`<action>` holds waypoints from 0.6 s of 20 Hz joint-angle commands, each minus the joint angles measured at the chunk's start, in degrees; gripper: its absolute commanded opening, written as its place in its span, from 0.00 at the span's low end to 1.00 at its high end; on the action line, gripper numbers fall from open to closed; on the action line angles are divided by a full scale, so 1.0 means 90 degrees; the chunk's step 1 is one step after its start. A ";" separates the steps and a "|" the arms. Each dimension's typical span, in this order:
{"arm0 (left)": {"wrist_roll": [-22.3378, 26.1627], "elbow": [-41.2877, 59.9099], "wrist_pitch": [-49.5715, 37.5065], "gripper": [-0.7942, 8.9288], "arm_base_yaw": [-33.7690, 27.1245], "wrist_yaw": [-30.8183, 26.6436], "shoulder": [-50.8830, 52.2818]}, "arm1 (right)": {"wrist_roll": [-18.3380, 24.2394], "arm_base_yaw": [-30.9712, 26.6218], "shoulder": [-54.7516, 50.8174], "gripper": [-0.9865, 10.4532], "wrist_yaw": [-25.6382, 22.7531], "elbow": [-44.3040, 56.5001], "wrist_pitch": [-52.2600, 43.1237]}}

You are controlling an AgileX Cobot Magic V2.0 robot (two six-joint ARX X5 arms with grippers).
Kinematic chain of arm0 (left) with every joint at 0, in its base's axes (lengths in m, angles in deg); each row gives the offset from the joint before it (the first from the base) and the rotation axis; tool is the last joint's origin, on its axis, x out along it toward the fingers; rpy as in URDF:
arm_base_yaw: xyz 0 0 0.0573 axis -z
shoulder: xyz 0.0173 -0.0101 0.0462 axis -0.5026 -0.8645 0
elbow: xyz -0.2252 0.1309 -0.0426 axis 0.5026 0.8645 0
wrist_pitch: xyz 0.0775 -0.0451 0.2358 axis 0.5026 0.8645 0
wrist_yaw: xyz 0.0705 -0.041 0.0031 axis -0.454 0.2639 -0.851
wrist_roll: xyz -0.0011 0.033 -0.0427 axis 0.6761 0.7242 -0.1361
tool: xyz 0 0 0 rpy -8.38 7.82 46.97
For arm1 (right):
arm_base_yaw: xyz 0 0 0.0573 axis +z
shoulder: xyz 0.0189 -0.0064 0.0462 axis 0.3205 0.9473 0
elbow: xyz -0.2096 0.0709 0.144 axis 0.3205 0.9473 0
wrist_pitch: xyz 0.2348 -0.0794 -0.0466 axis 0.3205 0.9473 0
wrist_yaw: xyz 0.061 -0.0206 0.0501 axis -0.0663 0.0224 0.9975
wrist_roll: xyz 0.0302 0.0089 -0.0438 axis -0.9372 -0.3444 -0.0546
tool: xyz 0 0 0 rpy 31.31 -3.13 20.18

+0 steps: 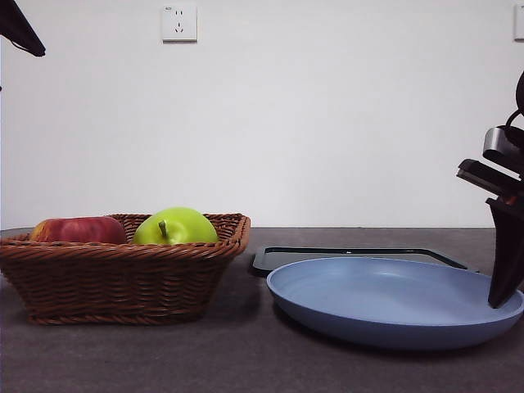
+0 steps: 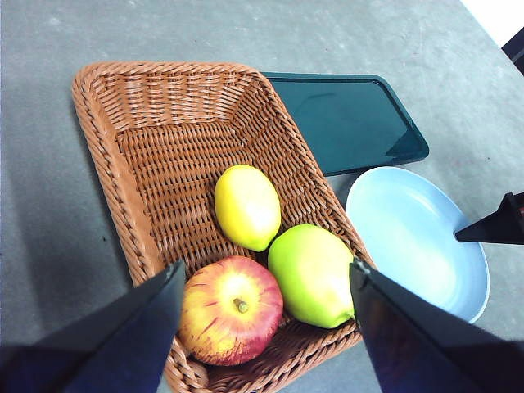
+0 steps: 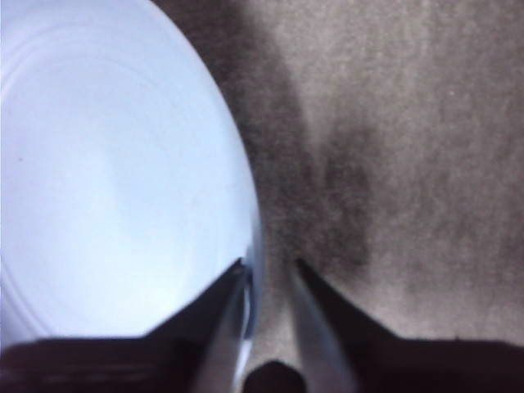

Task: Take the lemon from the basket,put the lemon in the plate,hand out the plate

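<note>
The lemon [image 2: 247, 206] lies in the basket [image 2: 115, 164], on the woven floor just beside the yellow-green apple [image 2: 313, 275] and the red apple [image 2: 231, 309]; in the front view it is hidden behind the basket wall, where only the two apples show above the rim. So the first step is not yet done: nothing has been lifted out, and the plate [image 1: 385, 307] to the right of the basket is bare. The left gripper [image 2: 266, 319] hangs above the basket with its jaws spread wide and nothing between them, framing the two apples with the lemon just beyond. Judging from that, it is placed to reach down for the lemon, though it has not touched it. The right gripper [image 3: 268, 270] is at the plate's right edge, one jaw over the inside of the rim and the other outside it; the jaws stand a little apart, straddling the rim but not visibly pinching it. That looks like readiness for the hand-out. A black tray [image 1: 352, 255] lies behind the plate. Left to do: pick the lemon, place it in the plate, then hand out the plate.
</note>
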 commanded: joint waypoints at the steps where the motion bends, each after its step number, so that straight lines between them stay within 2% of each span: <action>1: -0.0024 -0.0092 -0.0034 0.44 0.0019 0.0019 -0.0024 | -0.0039 0.0022 0.0100 0.09 0.0005 -0.0092 -0.0068; 3: -0.0061 -0.0092 -0.0041 0.44 0.0019 0.0041 -0.0024 | -0.0041 0.0019 0.0085 0.09 0.0007 -0.0095 -0.0066; 6: -0.0452 -0.0092 -0.0063 0.44 0.0019 0.0228 -0.0024 | -0.0041 -0.0002 -0.0148 0.09 0.0005 -0.0097 0.0036; 12: -0.0840 -0.0134 -0.0301 0.44 0.0369 0.0301 -0.0143 | -0.0041 -0.0002 -0.1428 0.09 -0.0002 -0.0107 0.0648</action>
